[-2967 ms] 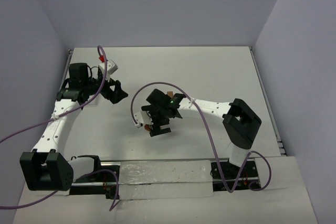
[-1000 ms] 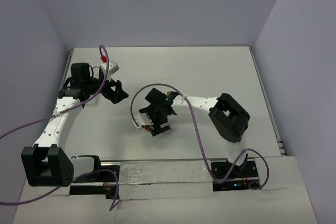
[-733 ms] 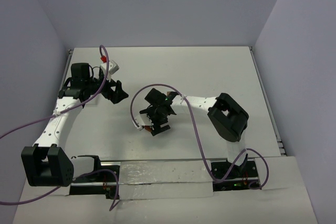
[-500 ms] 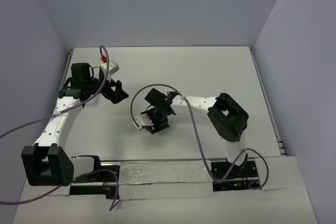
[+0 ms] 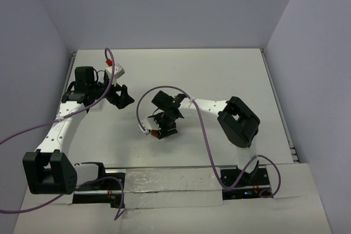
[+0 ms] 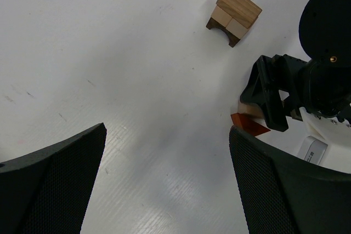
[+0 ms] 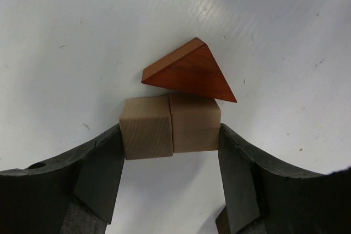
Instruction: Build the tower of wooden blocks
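In the right wrist view two light tan cubes (image 7: 170, 124) sit side by side on the white table, pressed together. My right gripper (image 7: 170, 138) is shut on the pair, one finger against each outer face. A reddish-brown triangular wedge (image 7: 189, 72) lies just beyond, touching the cubes. From above, the right gripper (image 5: 163, 130) points down at mid-table. In the left wrist view a small stack (image 6: 235, 8) of tan cubes on a dark arch piece stands apart, farther off. My left gripper (image 6: 167, 173) hangs open over bare table.
Purple cables (image 5: 148, 100) loop from both arms over the table (image 5: 219, 75). The left gripper (image 5: 124, 96) sits at the left, well apart from the right gripper. Grey walls close the table on three sides.
The right gripper's jaws have closed from wide open onto the two tan cubes, pushing them together. The left arm has not moved.
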Tool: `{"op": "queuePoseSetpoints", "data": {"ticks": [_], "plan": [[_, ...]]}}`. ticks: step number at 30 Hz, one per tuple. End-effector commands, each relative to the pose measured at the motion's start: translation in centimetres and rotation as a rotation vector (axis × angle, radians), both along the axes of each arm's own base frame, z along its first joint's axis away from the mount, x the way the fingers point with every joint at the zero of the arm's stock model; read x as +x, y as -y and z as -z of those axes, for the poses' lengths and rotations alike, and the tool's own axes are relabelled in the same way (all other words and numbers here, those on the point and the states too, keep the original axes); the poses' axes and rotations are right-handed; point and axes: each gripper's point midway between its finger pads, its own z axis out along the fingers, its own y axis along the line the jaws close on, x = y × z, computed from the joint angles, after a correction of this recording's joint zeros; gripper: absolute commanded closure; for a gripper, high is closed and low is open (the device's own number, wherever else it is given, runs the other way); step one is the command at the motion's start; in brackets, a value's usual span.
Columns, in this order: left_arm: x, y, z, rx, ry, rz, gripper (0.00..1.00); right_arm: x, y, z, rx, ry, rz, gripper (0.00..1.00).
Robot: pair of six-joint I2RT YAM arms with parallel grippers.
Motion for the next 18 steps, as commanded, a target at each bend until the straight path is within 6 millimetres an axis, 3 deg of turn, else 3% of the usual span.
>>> {"op": "queuePoseSetpoints", "data": {"ticks": [1, 5, 12, 18], "plan": [[0.3, 0.2, -0.6, -0.003, 0.040, 0.013, 0.01, 0.7, -0.8, -4.3, 0.084, -0.028, 0.060, 0.50], [0.2, 0.2, -0.8, -0.006, 0.045, 0.011, 0.01, 1.5, -0.3, -7.1, 0.112, -0.054, 0.134, 0.51], [0.2, 0.3, -1.1, -0.015, 0.046, 0.011, 0.01, 5.5, 1.6, -13.8, 0.200, -0.057, 0.315, 0.51], [0.7, 0.4, -1.2, -0.028, 0.041, 0.000, 0.01, 9.4, 4.8, -15.0, 0.187, 0.017, 0.417, 0.51]]}}
